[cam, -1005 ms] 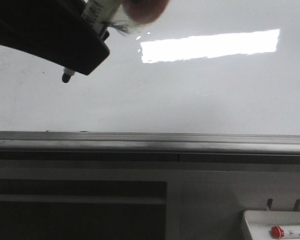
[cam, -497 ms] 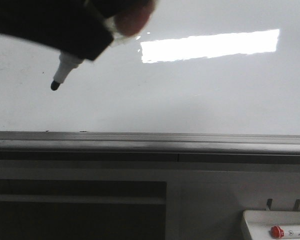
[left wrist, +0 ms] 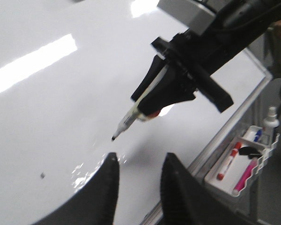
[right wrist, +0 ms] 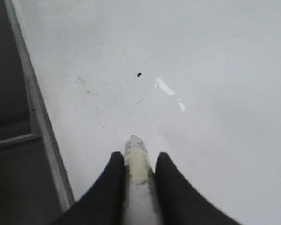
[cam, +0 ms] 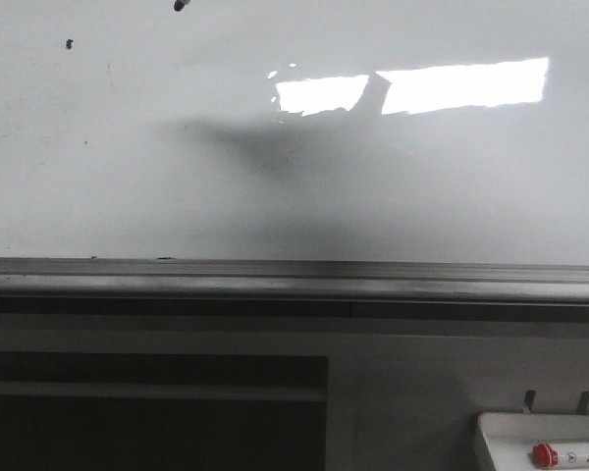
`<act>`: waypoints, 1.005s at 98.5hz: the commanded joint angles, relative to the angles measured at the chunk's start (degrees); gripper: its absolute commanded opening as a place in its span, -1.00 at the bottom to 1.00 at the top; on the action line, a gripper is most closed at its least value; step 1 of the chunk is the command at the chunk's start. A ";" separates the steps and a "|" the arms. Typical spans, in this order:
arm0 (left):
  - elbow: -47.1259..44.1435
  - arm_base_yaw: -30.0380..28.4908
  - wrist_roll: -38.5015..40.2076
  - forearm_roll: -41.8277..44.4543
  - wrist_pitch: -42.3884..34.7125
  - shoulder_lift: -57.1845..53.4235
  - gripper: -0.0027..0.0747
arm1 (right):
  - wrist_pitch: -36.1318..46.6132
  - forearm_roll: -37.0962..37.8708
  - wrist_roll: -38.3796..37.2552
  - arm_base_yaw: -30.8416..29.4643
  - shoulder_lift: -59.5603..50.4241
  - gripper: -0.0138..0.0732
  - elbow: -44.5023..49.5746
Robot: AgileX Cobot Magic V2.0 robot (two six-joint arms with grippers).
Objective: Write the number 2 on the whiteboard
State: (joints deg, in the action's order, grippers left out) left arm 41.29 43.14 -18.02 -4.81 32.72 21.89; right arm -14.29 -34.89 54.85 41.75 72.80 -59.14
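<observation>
Your right gripper is clamping the white-barrelled black marker, tip hovering off the large glossy white whiteboard, still unmarked. Your left gripper is hanging open, empty. Press down lightly before curving towards 3 o'clock.

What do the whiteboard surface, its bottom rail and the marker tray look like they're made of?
The whiteboard looks like a glossy coated panel: it mirrors a bright rectangular glare and a soft shadow. Its edge rail looks like brushed grey metal, probably aluminium, with a dull linear sheen. The marker tray seems to be white moulded plastic, judging by its thin scalloped wall, though it is small here.
</observation>
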 commanded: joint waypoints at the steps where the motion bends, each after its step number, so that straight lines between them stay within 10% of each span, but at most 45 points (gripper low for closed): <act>1: -1.61 -2.64 3.69 2.70 -1.85 -3.89 -0.99 | 6.75 -0.77 -0.03 -0.36 0.11 -0.82 -1.82; 35: -7.11 -6.49 3.69 1.46 -1.85 -10.70 -0.98 | 14.77 -0.38 0.08 -0.52 3.55 -0.82 -1.82; 99: -7.11 -6.49 3.69 -0.26 -3.90 -10.70 -0.98 | 5.36 2.90 0.08 -16.05 3.44 -0.82 -8.27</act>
State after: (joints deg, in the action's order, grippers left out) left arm 32.83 36.66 -15.13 -3.77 33.51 10.52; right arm -13.08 -34.86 54.58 29.64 78.54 -65.23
